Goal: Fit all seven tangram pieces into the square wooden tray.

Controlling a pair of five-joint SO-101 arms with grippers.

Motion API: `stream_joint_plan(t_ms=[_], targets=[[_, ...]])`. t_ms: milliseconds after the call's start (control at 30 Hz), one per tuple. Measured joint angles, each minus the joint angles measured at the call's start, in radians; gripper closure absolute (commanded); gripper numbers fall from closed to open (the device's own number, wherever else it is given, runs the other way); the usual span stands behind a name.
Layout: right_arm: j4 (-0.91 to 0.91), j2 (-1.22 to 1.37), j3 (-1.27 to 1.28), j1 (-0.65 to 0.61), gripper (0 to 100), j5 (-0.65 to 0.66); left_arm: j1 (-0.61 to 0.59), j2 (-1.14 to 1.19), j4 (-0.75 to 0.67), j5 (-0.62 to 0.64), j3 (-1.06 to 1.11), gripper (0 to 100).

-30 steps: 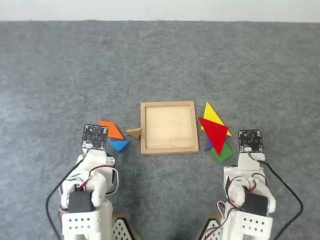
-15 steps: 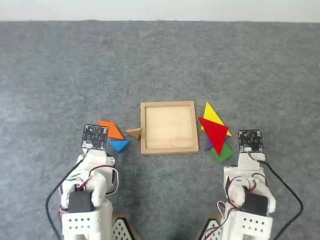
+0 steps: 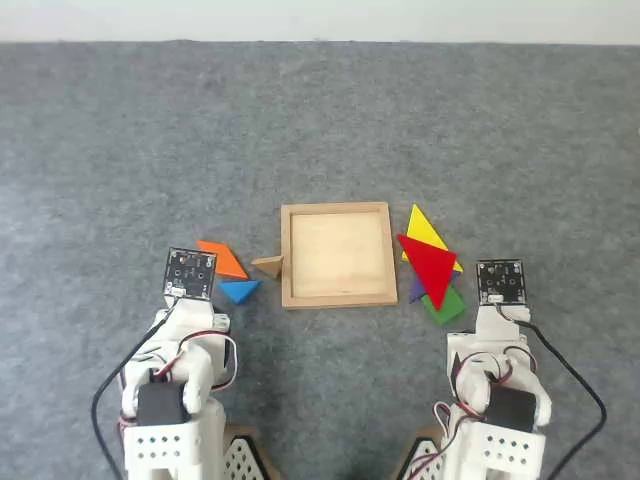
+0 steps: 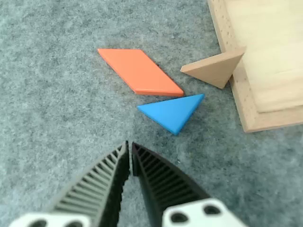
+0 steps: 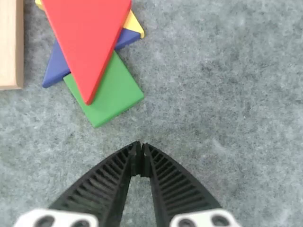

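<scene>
1. My left tool (image 4: 129,150): black ribbed fingers pressed together with nothing between them, hanging over the counter (image 3: 320,120).
2. My right tool (image 5: 141,146): the same, pressed together and empty, over grey counter.
3. Blue triangle (image 4: 173,112): flat on the counter, just beyond my left tool.
4. Orange parallelogram (image 4: 140,78): flat, just past the blue triangle, and I cannot tell if their edges touch.
5. Tan wooden triangle (image 4: 215,70): beside those two, with one corner up on the left rim of the tray (image 3: 336,298).
6. Pile ahead of my right tool, just right of the tray. The green square (image 5: 111,94) is nearest me, with a dark blue piece (image 5: 54,66) and a yellow triangle (image 3: 424,226) beyond it. A large red triangle (image 5: 87,38) lies on top across all three.
7. Tray: square, pale wood, lying between the two groups. All seven pieces I count are outside its well.
8. Counter: covered in grey, felt-like fabric with a rough nap.
9. White strip (image 3: 320,20): runs along the far edge of the counter.
</scene>
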Motion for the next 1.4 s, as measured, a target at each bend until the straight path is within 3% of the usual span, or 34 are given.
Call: stream_joint_plan(t_ms=[1033,1400], targets=[[0.000,0.000,0.000,-0.002,98.7,0.000,0.000,0.000,0.000,0.000,0.000,99],[0.000,0.000,0.000,-0.198,99.0,0.000,0.000,0.000,0.000,0.000,0.000,99]])
